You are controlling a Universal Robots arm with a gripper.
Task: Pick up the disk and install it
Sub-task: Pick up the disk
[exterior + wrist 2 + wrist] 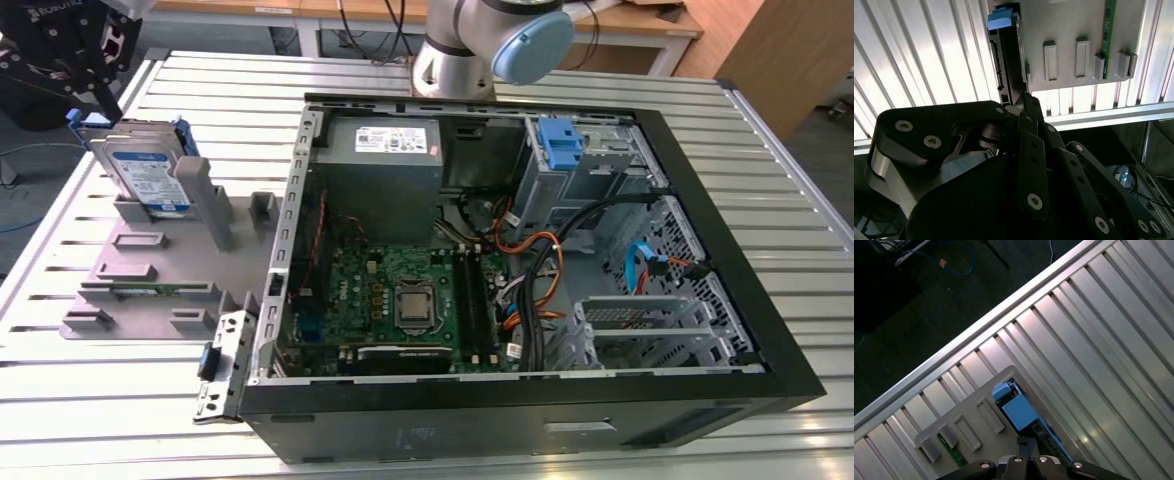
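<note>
The disk (144, 168) stands on edge in the grey holder (160, 262) at the exterior view's left, beside the open computer case (534, 250); it is silver-grey with a white and blue label and a blue carrier frame. My gripper (102, 104) hangs just above the disk's top far corner, its black fingers drawn together and shut, with nothing seen between them. In the second wrist view the gripper (1026, 101) sits at the end of the disk's (1006, 60) thin edge. In the first wrist view the disk's blue carrier (1015, 409) lies close ahead of the gripper (1027, 442).
The case holds a motherboard (400, 295), a grey power-supply box (384, 150), a drive bay with a blue tab (561, 145) and loose cables (534, 265). The arm's base (467, 50) stands behind the case. The slatted metal table (107, 400) ends close beyond the holder.
</note>
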